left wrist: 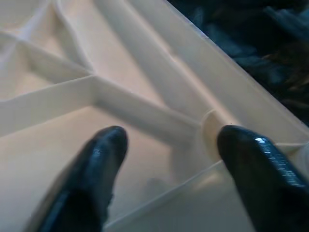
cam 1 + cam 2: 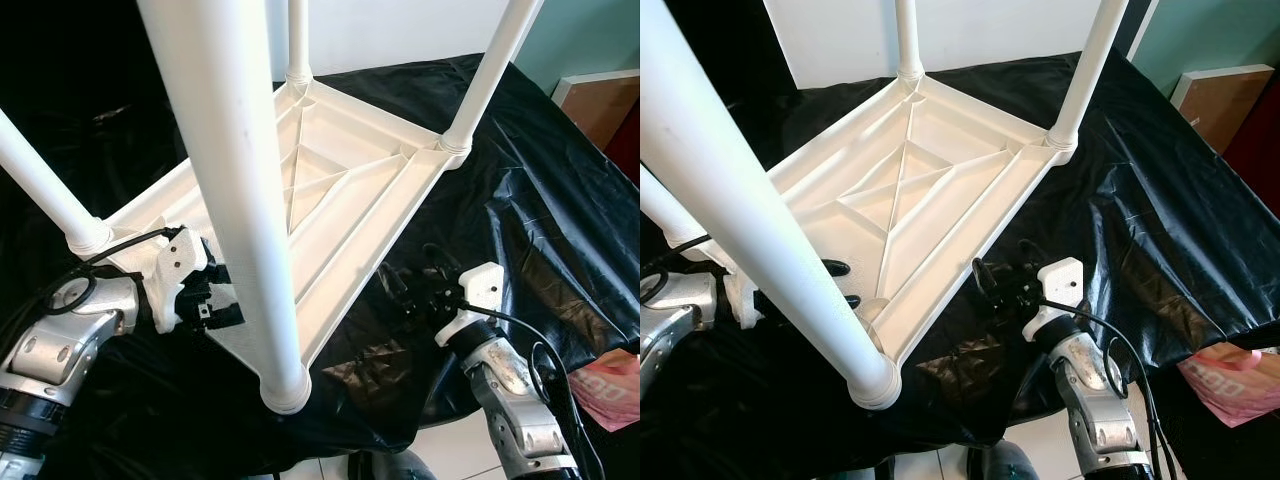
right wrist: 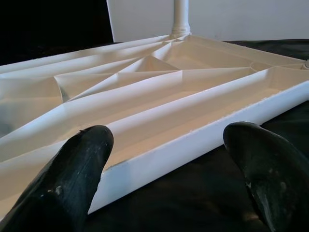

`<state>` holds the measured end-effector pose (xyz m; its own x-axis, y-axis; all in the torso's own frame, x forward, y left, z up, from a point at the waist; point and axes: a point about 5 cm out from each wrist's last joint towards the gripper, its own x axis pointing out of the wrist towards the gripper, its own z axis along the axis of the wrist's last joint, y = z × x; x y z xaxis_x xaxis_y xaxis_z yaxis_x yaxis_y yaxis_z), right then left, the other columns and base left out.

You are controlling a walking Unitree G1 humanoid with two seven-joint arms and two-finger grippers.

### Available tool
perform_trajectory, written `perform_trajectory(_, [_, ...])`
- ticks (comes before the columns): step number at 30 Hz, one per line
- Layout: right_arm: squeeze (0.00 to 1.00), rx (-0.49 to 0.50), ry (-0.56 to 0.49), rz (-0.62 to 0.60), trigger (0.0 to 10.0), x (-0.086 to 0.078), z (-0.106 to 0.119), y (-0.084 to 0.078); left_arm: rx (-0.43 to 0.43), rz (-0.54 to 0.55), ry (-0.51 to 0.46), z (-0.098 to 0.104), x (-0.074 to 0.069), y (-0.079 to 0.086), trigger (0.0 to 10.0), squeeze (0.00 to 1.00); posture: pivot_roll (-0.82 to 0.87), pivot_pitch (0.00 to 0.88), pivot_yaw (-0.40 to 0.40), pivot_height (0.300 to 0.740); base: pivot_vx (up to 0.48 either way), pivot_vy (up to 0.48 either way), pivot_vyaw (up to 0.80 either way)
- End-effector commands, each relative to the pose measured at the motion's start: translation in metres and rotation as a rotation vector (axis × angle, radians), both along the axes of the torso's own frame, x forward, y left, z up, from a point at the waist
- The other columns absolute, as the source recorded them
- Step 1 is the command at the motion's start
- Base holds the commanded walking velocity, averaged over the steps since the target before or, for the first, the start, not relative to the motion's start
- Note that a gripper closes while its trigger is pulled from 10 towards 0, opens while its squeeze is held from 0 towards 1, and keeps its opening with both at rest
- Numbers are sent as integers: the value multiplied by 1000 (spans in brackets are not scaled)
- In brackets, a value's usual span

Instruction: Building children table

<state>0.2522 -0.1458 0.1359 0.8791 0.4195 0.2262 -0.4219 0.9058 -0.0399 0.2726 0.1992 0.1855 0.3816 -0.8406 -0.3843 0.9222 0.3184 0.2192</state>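
Observation:
A white plastic children's table (image 2: pixel 340 190) lies upside down on a black sheet (image 2: pixel 530 180), ribbed underside up. Legs stand in all its corners: the near one (image 2: pixel 235 180), the left one (image 2: pixel 40 185), the far one (image 2: pixel 297 40) and the right one (image 2: pixel 490 75). My left gripper (image 2: pixel 840 284) is open at the near-left edge, its fingers (image 1: pixel 96 159) reaching over the ribs just inside the rim. My right gripper (image 2: pixel 405 290) is open above the sheet beside the right long rim (image 3: pixel 193 145), a short way off it, with nothing between its fingers (image 3: pixel 82 159).
The black sheet drapes over the support's near edge, with pale floor tile (image 2: pixel 450 450) below. A pink packet (image 2: pixel 610 390) lies at the lower right. A brown board (image 2: pixel 600 100) leans at the far right, and a white panel (image 2: pixel 970 30) stands behind the table.

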Motion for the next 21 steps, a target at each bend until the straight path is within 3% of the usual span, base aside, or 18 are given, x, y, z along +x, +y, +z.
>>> perform_trajectory(1, [0, -2, 22, -8, 10000, -1, -1, -6, 50, -70, 29, -4, -5, 2, 10000, 686, 74, 161, -39, 740, 0, 0, 0])
perform_trajectory(2, [0, -6, 25, -3, 10000, -1, 0, -6, 94, -87, 16, -6, -6, 5, 10000, 0, 74, 160, -40, 740, 0, 0, 0])
perform_trajectory(7, [0, -16, 27, 7, 10000, 0, 2, -5, 147, -77, 10, -11, -3, 8, 10000, 0, 75, 157, -40, 740, 0, 0, 0])
perform_trajectory(10, [0, -22, 28, 20, 10000, 2, 5, -3, 242, -87, -10, -21, 4, 10, 10000, 0, 75, 155, -42, 740, 0, 0, 0])
perform_trajectory(16, [0, -25, 34, 28, 10000, 1, 5, -2, 279, -92, -19, -26, 8, 9, 10000, 0, 69, 154, -40, 740, 0, 0, 0])
perform_trajectory(21, [0, -25, 42, 29, 10000, -1, 5, 0, 364, -24, -64, -35, 24, 8, 10000, 0, 65, 153, -31, 740, 0, 0, 0])
